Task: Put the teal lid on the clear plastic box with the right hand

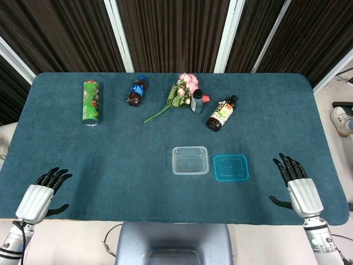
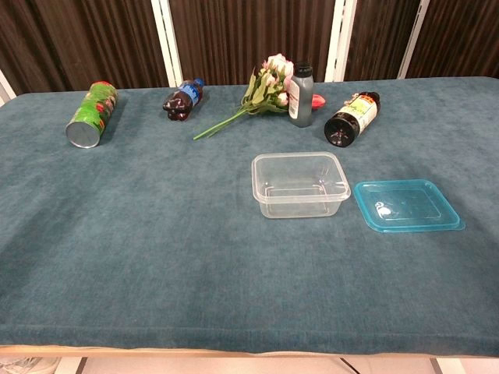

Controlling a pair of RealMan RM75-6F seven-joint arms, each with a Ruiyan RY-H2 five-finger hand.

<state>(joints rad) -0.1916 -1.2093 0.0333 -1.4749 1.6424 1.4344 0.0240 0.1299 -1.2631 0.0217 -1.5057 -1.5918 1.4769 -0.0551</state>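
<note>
Dark slatted wall behind a teal-clothed table [image 1: 110, 154]; nothing of the task is done yet.

The lid [image 1: 231, 167] lies flat just right of the box [image 1: 190, 160], apart from it, and the box stands uncovered. The right hand [image 1: 295, 185] hovers above the near edge, right of the lid, fingers spread, holding nothing. The left hand [image 1: 43, 190] hovers far left of the box, likewise spread and empty.

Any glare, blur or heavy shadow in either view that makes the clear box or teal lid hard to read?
Head view: even light, sharp; the clear plastic box and flat teal plastic lid read cleanly, with both hands in view, right hand. Chest view: slight sheen on the lid, soft shadows, no blur; hands out of frame.
</note>
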